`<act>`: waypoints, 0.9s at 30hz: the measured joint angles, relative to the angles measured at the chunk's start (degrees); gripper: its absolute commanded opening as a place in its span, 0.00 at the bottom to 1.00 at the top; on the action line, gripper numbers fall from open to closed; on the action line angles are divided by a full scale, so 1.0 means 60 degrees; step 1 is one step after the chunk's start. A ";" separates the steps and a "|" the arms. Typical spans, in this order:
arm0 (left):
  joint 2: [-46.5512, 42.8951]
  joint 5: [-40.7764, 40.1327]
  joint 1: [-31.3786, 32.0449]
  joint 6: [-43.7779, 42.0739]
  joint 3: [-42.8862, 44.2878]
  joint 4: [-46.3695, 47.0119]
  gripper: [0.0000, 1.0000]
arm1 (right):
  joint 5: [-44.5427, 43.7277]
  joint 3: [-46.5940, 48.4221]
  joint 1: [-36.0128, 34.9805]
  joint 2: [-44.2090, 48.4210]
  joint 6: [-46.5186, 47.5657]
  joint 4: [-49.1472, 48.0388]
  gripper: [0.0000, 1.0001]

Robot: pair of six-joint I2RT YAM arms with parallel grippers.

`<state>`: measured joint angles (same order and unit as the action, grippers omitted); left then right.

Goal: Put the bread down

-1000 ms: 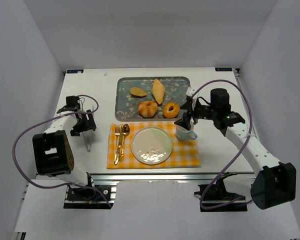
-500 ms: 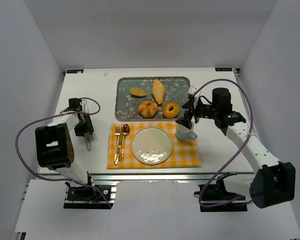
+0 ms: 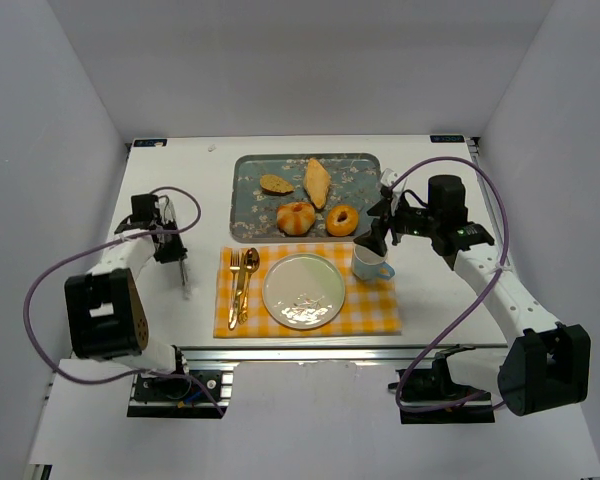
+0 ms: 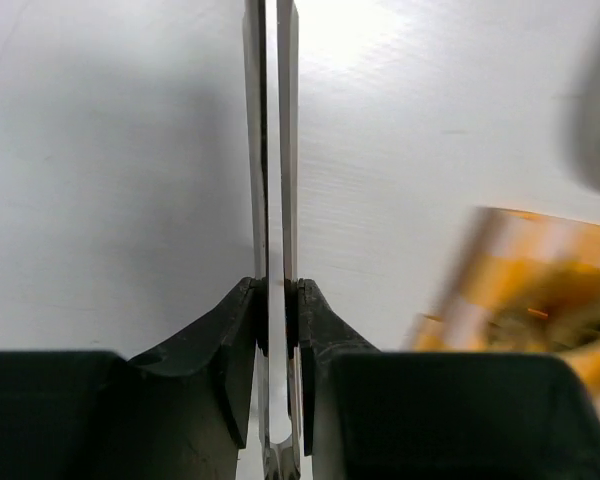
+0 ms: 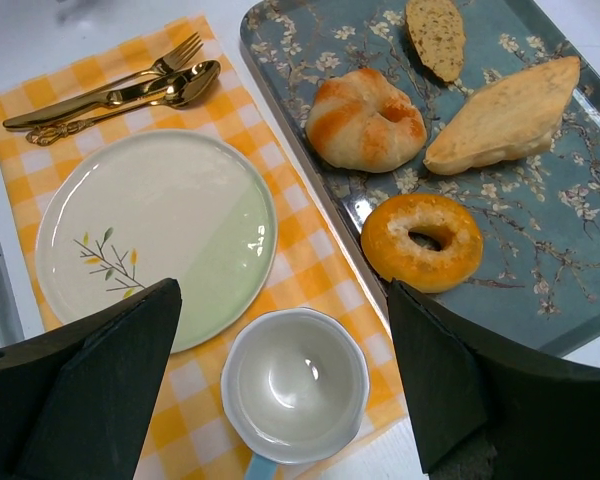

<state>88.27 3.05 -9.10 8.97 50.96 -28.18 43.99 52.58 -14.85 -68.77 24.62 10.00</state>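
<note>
A white table (image 3: pixel 180 170) stands boxed in by plain pale-grey walls (image 3: pixel 300 70) (back and both sides) under soft, even light.

**Left arm shifts over the counter (image 3: pixel 195 190); right arm barely stirs**

In one second the left arm (image 3: pixel 120 255) has drawn its wrist farther from the near edge. The left fingers (image 3: pixel 183 275) now slant toward the yellow checked mat (image 3: pixel 375 310). The right arm (image 3: pixel 480 265) has edged slightly rightward.
</note>
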 measured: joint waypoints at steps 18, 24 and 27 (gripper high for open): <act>-0.0142 0.3931 0.3446 0.2663 0.1967 0.1927 0.44 | 0.0066 0.0000 0.0186 0.0087 -0.0117 -0.0193 0.89; 0.1676 0.4135 0.3825 0.2932 0.3894 0.2127 0.47 | 0.0095 -0.0233 0.0328 0.0382 -0.0164 -0.0277 0.89; 0.2517 0.4218 0.3960 0.2936 0.4739 0.2014 0.47 | 0.0113 -0.0339 0.0382 0.0423 -0.0182 -0.0270 0.89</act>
<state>103.37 28.36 14.66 26.59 79.40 -16.10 44.66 50.54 -12.56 -66.24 23.53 8.38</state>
